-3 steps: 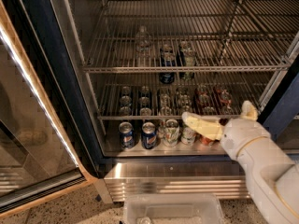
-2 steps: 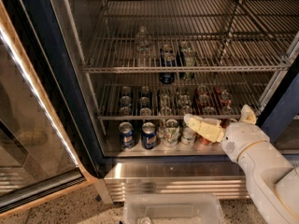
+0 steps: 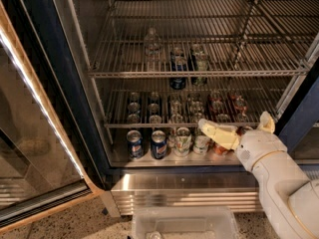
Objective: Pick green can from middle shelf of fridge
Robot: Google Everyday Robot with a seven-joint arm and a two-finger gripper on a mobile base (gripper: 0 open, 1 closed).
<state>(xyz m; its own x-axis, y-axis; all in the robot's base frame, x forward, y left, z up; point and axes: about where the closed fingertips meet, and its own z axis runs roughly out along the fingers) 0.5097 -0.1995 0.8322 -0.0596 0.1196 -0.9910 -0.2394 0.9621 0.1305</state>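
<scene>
1. At the bottom edge, nearest you: a clear bin (image 3: pixel 182 222) sits in front of the fridge (image 3: pixel 45 83) and its ribbed steel base (image 3: pixel 189 193). It's not in your way.
2. Just above the base, right side: the gripper (image 3: pixel 235 129) is low, at fridge-floor level. Its fingers (image 3: pixel 214 132) are spread with nothing between them. The long finger lies over or against the white printed cans (image 3: pixel 182 142); I can't tell which.
3. Risk one: lift straight up from here and you hit the front bar of the lower rack (image 3: pixel 149 125) or topple the floor cans. Back out first.
4. The two blue cans (image 3: pixel 158 144) to the left stand apart from the gripper.
5. The floor under the lower rack is packed with cans. Wrong level, don't close there.
6. Farther back and higher: the lower rack, the middle shelf (image 3: pixel 124 74). The green can (image 3: pixel 201 59) stands upright on it, right of centre, well above the gripper and untouched.
7. Risk two: a neighbour can (image 3: pixel 177 54) stands just left of it, so wide fingers could straddle both or knock one over.
8. A dark blue can (image 3: pixel 178 82) shows just under the bar of the rack above; which rack holds it I can't tell. Don't mistake it for the target.
</scene>
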